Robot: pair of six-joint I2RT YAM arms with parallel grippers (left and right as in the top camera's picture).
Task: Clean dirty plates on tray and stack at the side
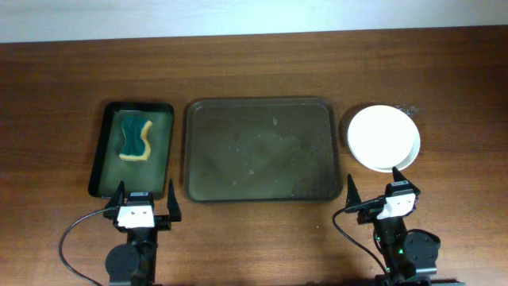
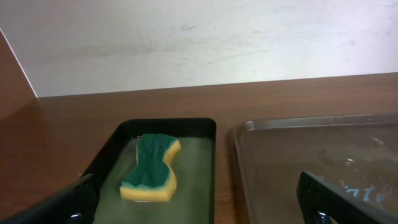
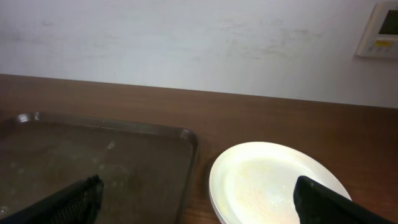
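The dark olive-brown tray (image 1: 262,151) lies in the middle of the table with only wet smears on it. To its right, on the table, the plates (image 1: 383,137) sit in a stack with a white one on top and another rim peeking out below. My left gripper (image 1: 144,208) hovers open near the front edge, below the small black tray. My right gripper (image 1: 381,200) is open just in front of the plates. In the right wrist view the top plate (image 3: 273,183) shows faint yellowish smears, beside the tray (image 3: 93,155). Both grippers (image 2: 196,211) (image 3: 199,208) hold nothing.
A narrow black tray (image 1: 163,155) with greenish liquid stands left of the big tray, holding a yellow-and-green sponge (image 1: 136,137). In the left wrist view the sponge (image 2: 151,169) lies straight ahead. A pale wall runs along the table's far edge.
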